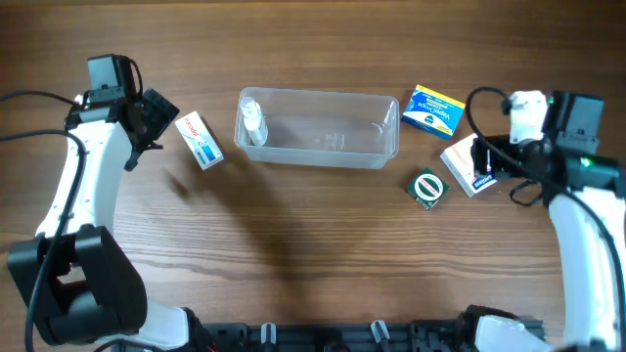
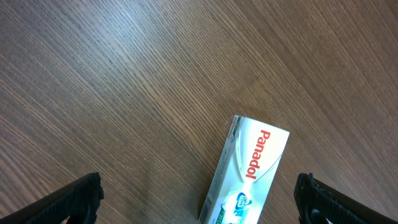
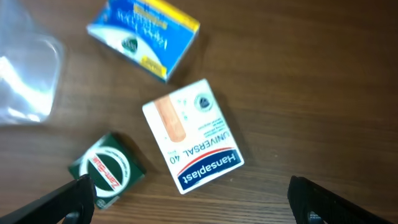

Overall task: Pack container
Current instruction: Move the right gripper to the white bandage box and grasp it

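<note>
The left fingers (image 2: 78,198) were seen spread wide apart and released, with nothing grasped between them. Below the gap between them, a white Panadol box (image 2: 250,169) was seen lying flat on the wooden worktop (image 1: 293,244), untouched by either finger. From overhead, this box was found just left of the container (image 1: 323,94), set at a slant, with the left fingers near its outer side.

The right fingers (image 3: 333,202) were likewise seen parted and released, nothing being held. Beneath them a white Hansaplast box (image 3: 193,137) was seen lying flat, printed face up, clear of both fingers. A small green box (image 3: 107,171) with a round white emblem lay close beside it, near the one finger, and a blue box (image 3: 144,32) with yellow trim lay farther out. All three were apart from one another.

The container, a clear rectangular tub with rounded corners, was seen standing upright on the worktop between the two arms, toward the far edge. A small bottle (image 1: 254,122) was seen inside it at its left end; whether it stood or lay could not be told. The three boxes at the right were placed outside the container, off its right end, the blue one nearest to it.
</note>
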`<state>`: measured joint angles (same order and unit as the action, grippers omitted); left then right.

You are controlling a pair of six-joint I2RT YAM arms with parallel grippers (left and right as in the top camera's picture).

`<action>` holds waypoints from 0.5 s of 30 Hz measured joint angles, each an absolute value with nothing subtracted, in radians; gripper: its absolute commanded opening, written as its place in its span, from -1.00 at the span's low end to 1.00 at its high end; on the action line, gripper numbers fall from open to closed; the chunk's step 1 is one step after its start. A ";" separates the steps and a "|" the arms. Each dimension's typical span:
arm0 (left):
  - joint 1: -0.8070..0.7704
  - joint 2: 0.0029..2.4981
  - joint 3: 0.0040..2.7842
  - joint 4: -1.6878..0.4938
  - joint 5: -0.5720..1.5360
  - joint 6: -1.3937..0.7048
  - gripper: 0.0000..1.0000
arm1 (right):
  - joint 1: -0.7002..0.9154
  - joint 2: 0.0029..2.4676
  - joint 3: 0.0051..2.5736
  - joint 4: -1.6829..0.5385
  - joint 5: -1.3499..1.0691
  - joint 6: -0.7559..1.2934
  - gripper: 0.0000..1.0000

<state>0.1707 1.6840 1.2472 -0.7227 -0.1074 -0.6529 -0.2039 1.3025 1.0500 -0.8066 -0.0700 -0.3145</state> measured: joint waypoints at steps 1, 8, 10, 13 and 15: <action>0.171 1.684 1.247 -0.723 -0.107 -0.653 0.99 | -0.204 1.335 1.050 -0.807 -0.070 -0.334 1.00; 0.171 1.684 1.247 -0.723 -0.107 -0.653 1.00 | -0.204 1.600 1.050 -0.802 -0.070 -0.475 1.00; 0.171 1.684 1.247 -0.723 -0.107 -0.653 1.00 | -0.204 1.636 1.050 -0.781 -0.070 -0.495 1.00; 0.171 1.684 1.247 -0.723 -0.107 -0.653 1.00 | -0.204 1.657 1.050 -0.757 -0.070 -0.538 1.00; 0.171 1.684 1.247 -0.723 -0.107 -0.653 1.00 | -0.204 1.659 1.050 -0.735 -0.070 -0.568 1.00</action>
